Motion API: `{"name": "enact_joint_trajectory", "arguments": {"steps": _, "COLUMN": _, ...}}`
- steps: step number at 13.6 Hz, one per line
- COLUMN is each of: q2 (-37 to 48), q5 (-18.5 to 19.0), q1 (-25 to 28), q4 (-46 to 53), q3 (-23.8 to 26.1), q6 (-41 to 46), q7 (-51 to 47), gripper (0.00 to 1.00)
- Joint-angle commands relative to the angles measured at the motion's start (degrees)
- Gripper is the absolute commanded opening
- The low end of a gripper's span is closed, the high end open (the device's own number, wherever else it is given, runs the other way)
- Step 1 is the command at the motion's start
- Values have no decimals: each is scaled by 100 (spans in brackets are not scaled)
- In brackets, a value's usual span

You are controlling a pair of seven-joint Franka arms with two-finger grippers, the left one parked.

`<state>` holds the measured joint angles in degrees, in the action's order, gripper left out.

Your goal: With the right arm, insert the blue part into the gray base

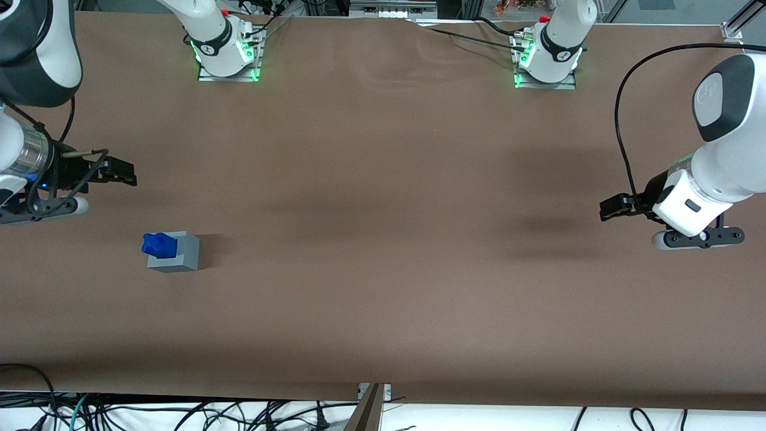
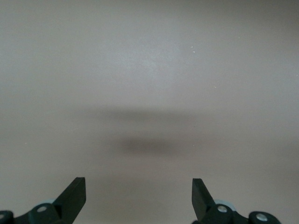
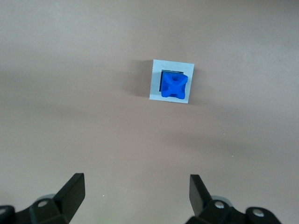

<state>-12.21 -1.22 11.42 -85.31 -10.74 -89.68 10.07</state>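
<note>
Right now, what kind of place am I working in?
Likely a robotics lab bench: brown-covered table, bolted arm bases, loose cables. The open gripper hangs apart from the blue part in the gray base.

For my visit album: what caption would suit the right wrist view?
Open gripper hovers high above the blue part sitting in the gray base on the brown table.

No text, label, brand, number or sign can be read anywhere: none on the blue part (image 1: 158, 244), the gray base (image 1: 179, 254), the claw (image 1: 119, 172) or the table (image 1: 383, 239).
</note>
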Motion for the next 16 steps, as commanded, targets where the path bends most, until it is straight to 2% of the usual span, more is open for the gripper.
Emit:
{"name": "enact_joint_trajectory", "arguments": {"steps": 1, "q2": 577, "q5": 96, "q1": -515, "q4": -652, "q3": 474, "q6": -127, "q7": 39, "gripper": 99}}
{"name": "enact_joint_trajectory", "arguments": {"steps": 3, "q2": 797, "q5": 410, "q1": -772, "q4": -959, "q3": 748, "q6": -234, "q7": -13, "gripper": 99}}
{"name": "enact_joint_trajectory", "arguments": {"steps": 6, "q2": 1273, "q5": 430, "q1": -975, "q4": -1208, "q3": 969, "q6": -672, "q7": -145, "gripper": 99}}
{"name": "enact_joint_trajectory", "arguments": {"steps": 8, "q2": 1317, "q5": 360, "q1": -1054, "q4": -1251, "q3": 978, "q6": -771, "q7": -128, "gripper": 99}}
{"name": "enact_joint_trajectory", "arguments": {"steps": 11, "q2": 1282, "q5": 44, "q1": -1239, "q4": -1278, "q3": 986, "q6": -770, "q7": -215, "gripper": 99}}
{"name": "enact_joint_trajectory", "arguments": {"steps": 16, "q2": 1265, "q5": 61, "q1": -1230, "q4": -1260, "q3": 995, "q6": -788, "q7": -637, "gripper": 99}}
